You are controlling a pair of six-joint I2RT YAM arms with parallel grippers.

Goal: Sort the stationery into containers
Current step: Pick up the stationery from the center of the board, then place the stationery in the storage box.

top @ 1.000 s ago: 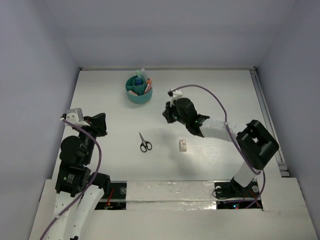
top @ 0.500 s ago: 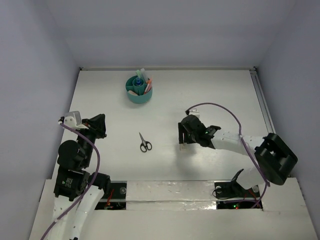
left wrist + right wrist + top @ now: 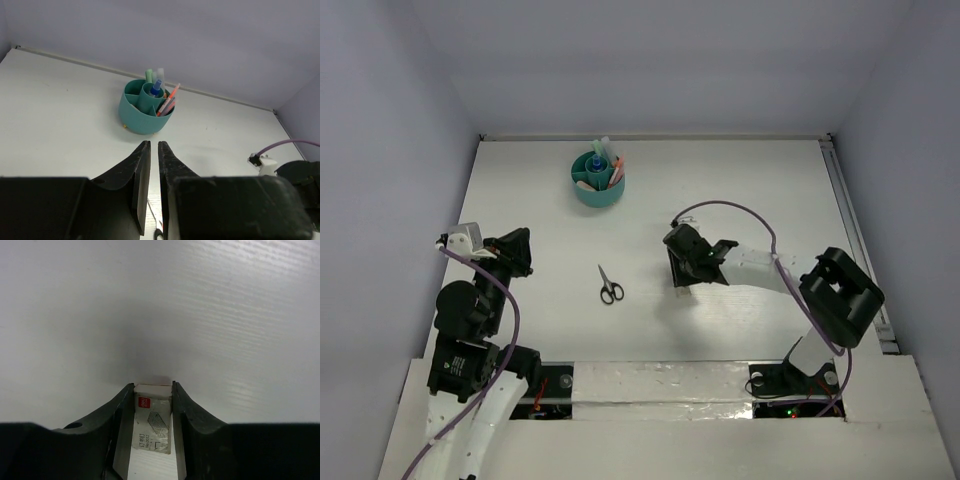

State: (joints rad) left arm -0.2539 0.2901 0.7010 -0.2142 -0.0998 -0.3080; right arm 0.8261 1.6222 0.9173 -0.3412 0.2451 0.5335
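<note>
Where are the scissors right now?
In the top view, the scissors lie flat on the table, left of centre, toward the arms from the teal organiser and right of the left gripper.

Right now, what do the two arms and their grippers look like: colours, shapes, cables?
The left arm and right arm both pair blocky black joint housings with white links. A purple cable loops along each, ending at a white connector near the wrist. The left gripper and right gripper each have two black fingers tapering to the tips.
</note>
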